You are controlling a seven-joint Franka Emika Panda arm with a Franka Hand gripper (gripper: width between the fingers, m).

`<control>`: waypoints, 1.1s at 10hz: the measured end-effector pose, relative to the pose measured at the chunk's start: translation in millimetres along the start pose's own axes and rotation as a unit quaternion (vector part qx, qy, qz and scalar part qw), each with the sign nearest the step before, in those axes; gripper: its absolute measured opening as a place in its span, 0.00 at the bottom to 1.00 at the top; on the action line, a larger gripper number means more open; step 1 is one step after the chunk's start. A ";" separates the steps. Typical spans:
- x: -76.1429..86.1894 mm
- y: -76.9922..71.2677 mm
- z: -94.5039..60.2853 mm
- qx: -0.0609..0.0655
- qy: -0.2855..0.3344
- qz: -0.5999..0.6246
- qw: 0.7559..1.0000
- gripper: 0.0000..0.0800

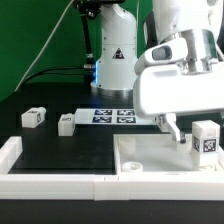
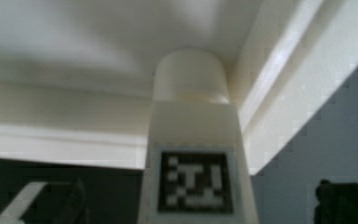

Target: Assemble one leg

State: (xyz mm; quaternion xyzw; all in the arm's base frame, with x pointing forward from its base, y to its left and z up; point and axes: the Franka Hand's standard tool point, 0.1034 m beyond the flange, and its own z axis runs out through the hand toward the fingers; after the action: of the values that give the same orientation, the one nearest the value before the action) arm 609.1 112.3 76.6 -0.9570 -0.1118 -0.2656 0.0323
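Here, the gripper (image 1: 188,132) hangs low over the large white tray-like part (image 1: 140,162); its fingers (image 1: 171,128) are spread, with a visible gap to the leg (image 1: 205,141) between them; the leg stands upright inside the tray, near its wall on the exterior view's right, tag facing outward; in the wrist view it fills the middle, close against a tray corner; a second leg (image 1: 33,117) and a third leg (image 1: 67,122) rest on the black table (image 1: 60,145), the third just beside the marker board (image 1: 115,117).
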 end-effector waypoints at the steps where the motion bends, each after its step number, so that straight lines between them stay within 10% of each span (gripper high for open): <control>1: 3.3 2.5 -3.7 0.000 -0.003 0.001 1.000 0.81; 5: 2.0 1.0 -4.4 0.008 -0.031 0.003 0.999 0.81; 11: 8.3 5.7 -4.2 0.060 -0.252 0.018 0.966 0.81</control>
State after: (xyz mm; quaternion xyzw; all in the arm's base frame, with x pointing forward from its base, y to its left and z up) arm 615.3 107.9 84.5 -0.9912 -0.1144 -0.0079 0.0654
